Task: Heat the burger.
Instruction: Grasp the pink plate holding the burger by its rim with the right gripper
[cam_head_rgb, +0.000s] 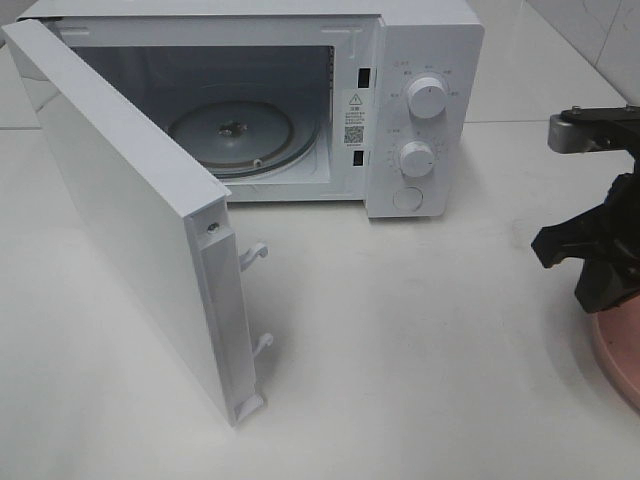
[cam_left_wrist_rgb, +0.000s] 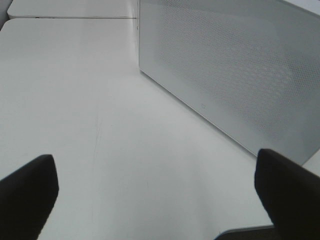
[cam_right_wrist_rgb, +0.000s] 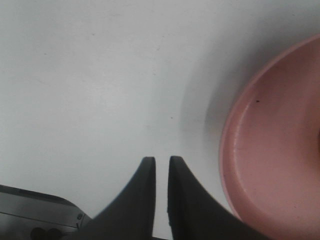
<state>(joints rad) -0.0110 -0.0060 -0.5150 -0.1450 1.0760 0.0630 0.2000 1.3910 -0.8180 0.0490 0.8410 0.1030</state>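
Gripping nothing with the right fingers (cam_right_wrist_rgb: 142, 200): parted by only a thin slit, tips low over bare surface (cam_right_wrist_rgb: 100, 75). Just beside them, the pink plate (cam_right_wrist_rgb: 235, 150), rim close but not touching. No burger visible in any view; likely further along the plate, past the frame edge, though impossible to confirm. Gripping nothing with the left fingers (cam_left_wrist_rgb: 27, 195) either: spread as wide as possible above the surface, with the outer face of the door (cam_left_wrist_rgb: 240, 75) near ahead of them. Further off from both, the microwave (cam_head_rgb: 430, 60), door swung fully out, glass turntable (cam_head_rgb: 235, 135) bare.

Probably the reach for the burger. To do it well: spread the right fingers wide enough to clear the bun before closing in. Come in from over the plate, not across its rim. Take the burger low at the sides, bun and patty together, and squeeze gently to avoid crushing or shearing the layers. Lift straight up, carry level, and mind the door edge on the way to the turntable.
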